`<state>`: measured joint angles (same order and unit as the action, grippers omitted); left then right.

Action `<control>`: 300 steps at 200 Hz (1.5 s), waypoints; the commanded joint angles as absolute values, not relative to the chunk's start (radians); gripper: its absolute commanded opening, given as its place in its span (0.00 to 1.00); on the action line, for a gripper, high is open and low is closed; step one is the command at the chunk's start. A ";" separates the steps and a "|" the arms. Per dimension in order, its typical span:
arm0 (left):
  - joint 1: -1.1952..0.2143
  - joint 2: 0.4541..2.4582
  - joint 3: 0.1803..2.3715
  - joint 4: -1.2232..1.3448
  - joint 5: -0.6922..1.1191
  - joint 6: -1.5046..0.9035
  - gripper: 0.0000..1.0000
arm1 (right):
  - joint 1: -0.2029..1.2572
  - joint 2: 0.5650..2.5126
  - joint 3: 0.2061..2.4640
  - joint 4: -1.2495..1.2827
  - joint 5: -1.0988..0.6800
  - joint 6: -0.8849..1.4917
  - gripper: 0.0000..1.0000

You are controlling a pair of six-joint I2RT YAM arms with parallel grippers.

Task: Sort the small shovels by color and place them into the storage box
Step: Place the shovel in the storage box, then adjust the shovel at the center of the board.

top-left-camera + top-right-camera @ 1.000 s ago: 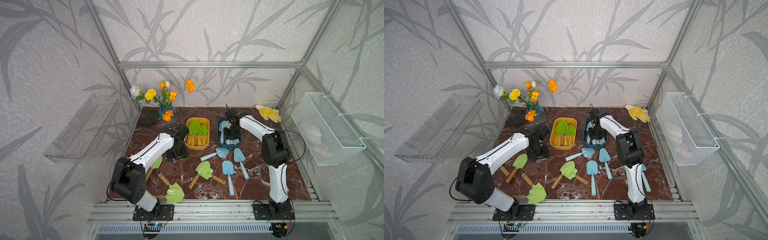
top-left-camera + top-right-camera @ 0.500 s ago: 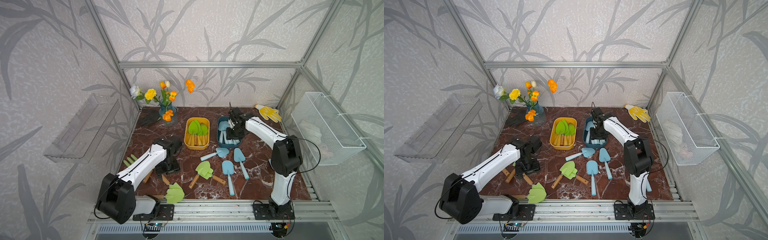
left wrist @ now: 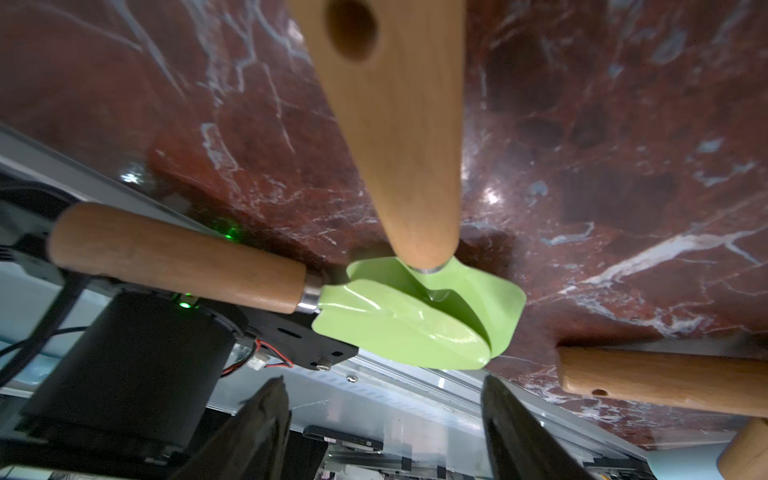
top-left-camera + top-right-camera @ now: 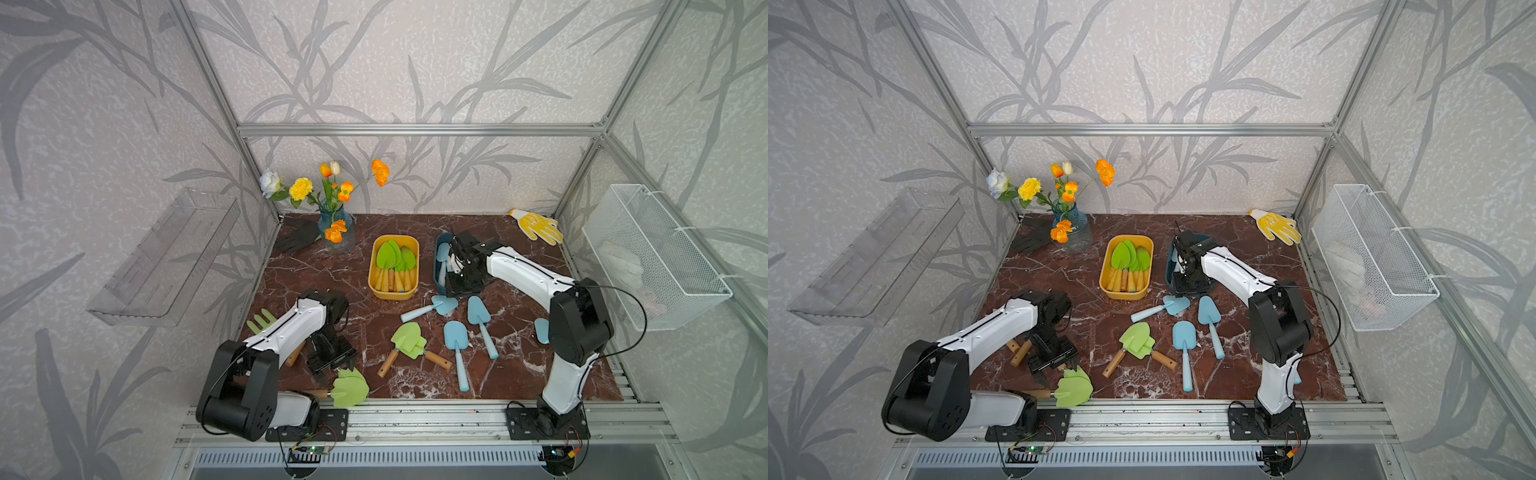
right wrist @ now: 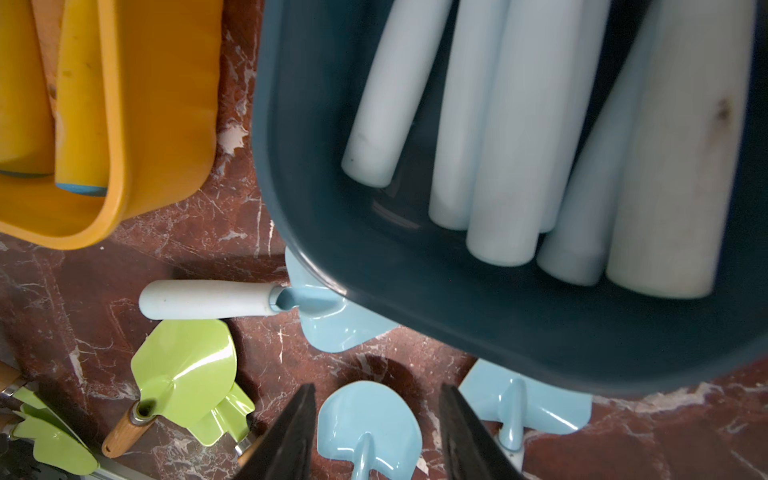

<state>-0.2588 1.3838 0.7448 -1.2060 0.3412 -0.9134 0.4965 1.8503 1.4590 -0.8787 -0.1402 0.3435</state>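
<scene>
The left end effector (image 3: 383, 380) has left the yellow box (image 4: 394, 294) and come down to the front edge of the counter (image 4: 316, 266), well in front of that box and toward the left arm's side. Its jaws are spread and empty, just short of two green shovels (image 3: 415, 316) whose blades overlap. I judge that a drop-off is finished and the next pickup is beginning. The right end effector (image 5: 378, 388) has widened its jaws over the near end of the blue box (image 5: 374, 270), just beside the yellow box, and grips nothing (the pale handles (image 5: 498, 145) lying in it suggest a shovel just let go).

The green ones have glossy lime blades and tan wooden handles, and several already lie in the yellow box. The blue shovels (image 4: 455, 340) have blue blades set into separate, paler handles. Several of these lie on the counter in front of the yellow box, toward the right arm's side. Another green pair (image 4: 409, 343) lies straight in front of the yellow box.
</scene>
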 commanded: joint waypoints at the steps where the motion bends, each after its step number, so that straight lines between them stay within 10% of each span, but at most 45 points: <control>1: -0.253 1.415 0.711 -1.149 0.408 -0.955 0.73 | 0.492 1.804 1.439 -0.865 -0.140 0.329 0.50; 233: -0.192 1.767 1.077 -0.831 0.038 -0.929 0.72 | 0.499 1.713 1.414 -0.850 -0.189 0.294 0.48; 300: -0.170 1.411 1.254 -0.983 -0.239 -0.893 0.73 | 0.875 1.701 1.428 -0.860 -0.306 0.156 0.48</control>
<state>-0.1928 1.5291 1.1873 -0.9119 -0.0502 -0.9100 0.7292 1.7073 1.4128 -0.8410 -0.2310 0.2073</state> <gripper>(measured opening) 0.732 0.482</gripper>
